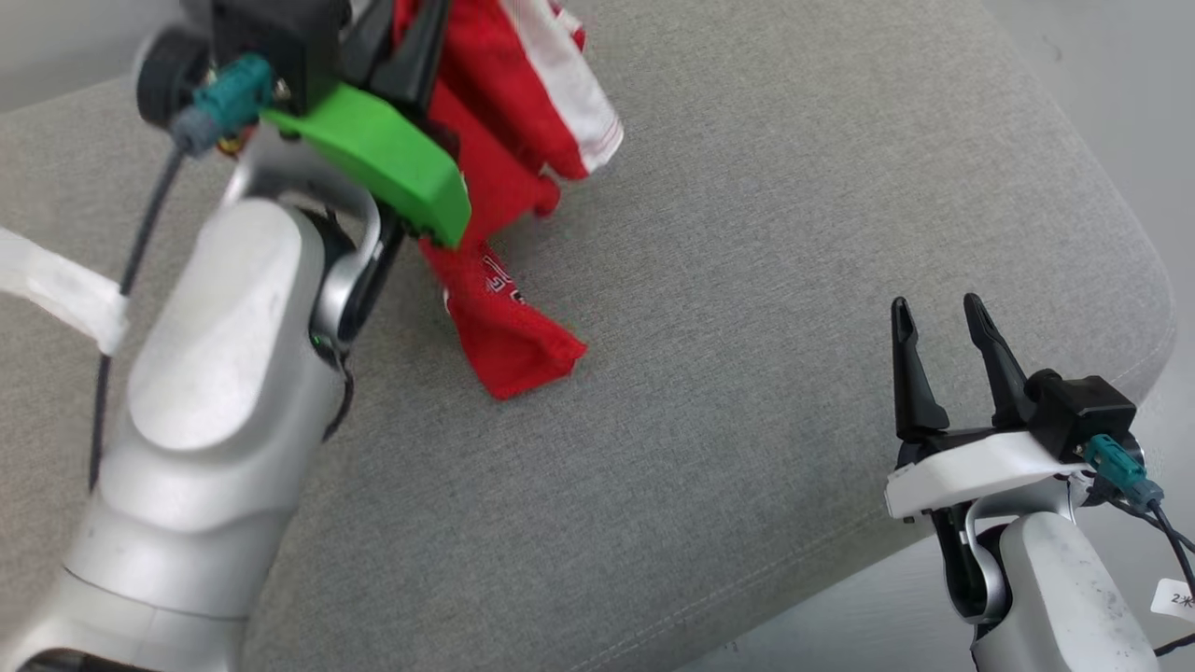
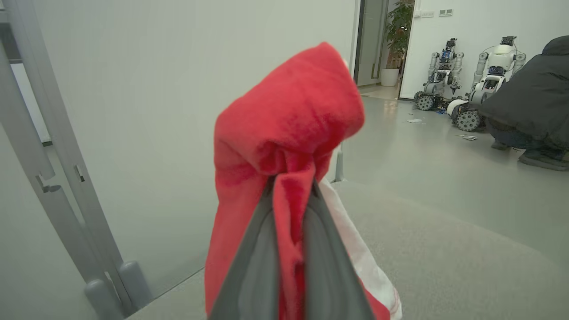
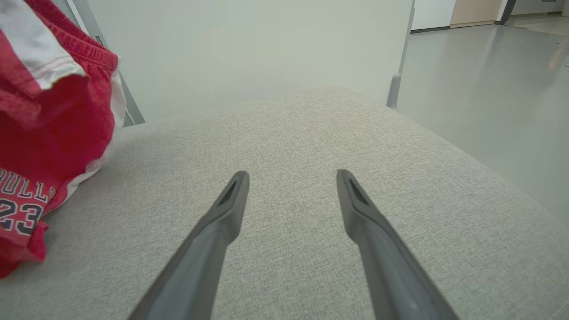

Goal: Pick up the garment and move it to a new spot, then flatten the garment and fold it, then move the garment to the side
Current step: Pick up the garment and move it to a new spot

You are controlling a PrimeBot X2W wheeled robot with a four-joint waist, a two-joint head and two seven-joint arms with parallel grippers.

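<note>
Looming closest, the left arm point(image 1: 215, 373) holds the red garment point(image 1: 504, 327) up over the grey cushion point(image 1: 747, 420); the left gripper point(image 2: 291, 184) is clenched on a bunched fold, and the cloth hangs in a crumpled drape whose lower end seems to touch the cushion; the right gripper point(image 1: 936, 303) hovers well apart near the cushion's edge, fingers spread and holding nothing; the first step, carrying the garment to a new spot, looks under way; next it likely needs setting down on open cushion, then a second grip to spread it flat.
</note>
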